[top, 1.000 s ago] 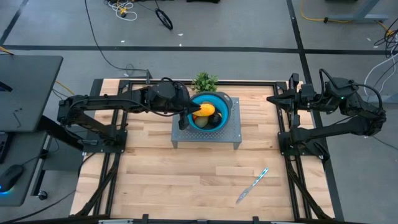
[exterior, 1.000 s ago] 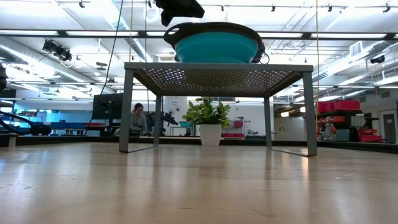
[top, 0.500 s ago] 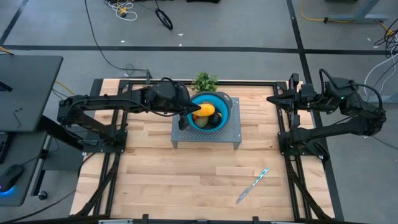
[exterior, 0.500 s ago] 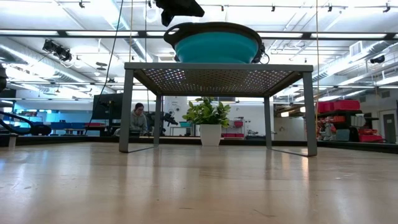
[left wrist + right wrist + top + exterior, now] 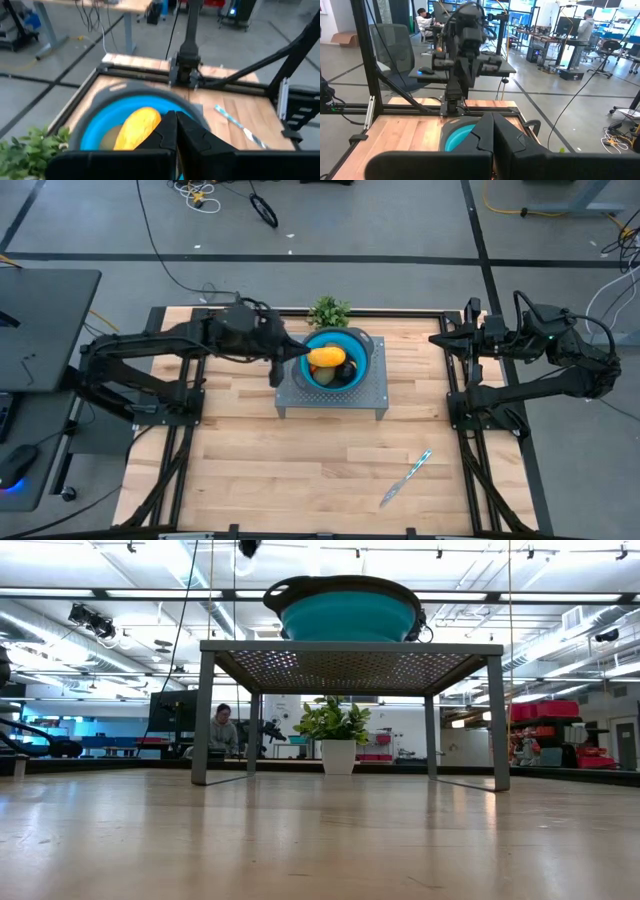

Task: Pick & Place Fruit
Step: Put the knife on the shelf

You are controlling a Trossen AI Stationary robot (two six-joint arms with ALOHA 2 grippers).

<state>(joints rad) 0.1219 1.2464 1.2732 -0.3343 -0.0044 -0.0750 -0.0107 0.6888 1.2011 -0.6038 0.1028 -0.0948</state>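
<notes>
At about five o'clock on the wooden table (image 5: 250,470), nearest the front edge, lies one silver knife with a light-blue handle (image 5: 406,478), well apart from everything else. At the centre stands one perforated grey metal stand (image 5: 335,394), and on it one teal round bowl with a dark rim (image 5: 362,352). The fruit is in that bowl: one larger yellow-orange oblong (image 5: 326,357) lies on top, with dark pieces under it that I cannot count; one tiny orange one can be made out at the left.

The left gripper (image 5: 276,370) hangs at the bowl's nine o'clock rim, above the stand's left edge, fingers pressed together on nothing. The right gripper (image 5: 436,339) waits at three o'clock, well apart from the bowl, its fingers likewise together and empty.

At twelve o'clock, just behind the bowl, sits one green leafy plant sprig (image 5: 328,310).

The risk, as I judge it: the left fingers sit so near the rim that a careless descent could knock the bowl off the raised stand, spilling the fruit. The smooth oblong may also slip from a narrow pinch.
</notes>
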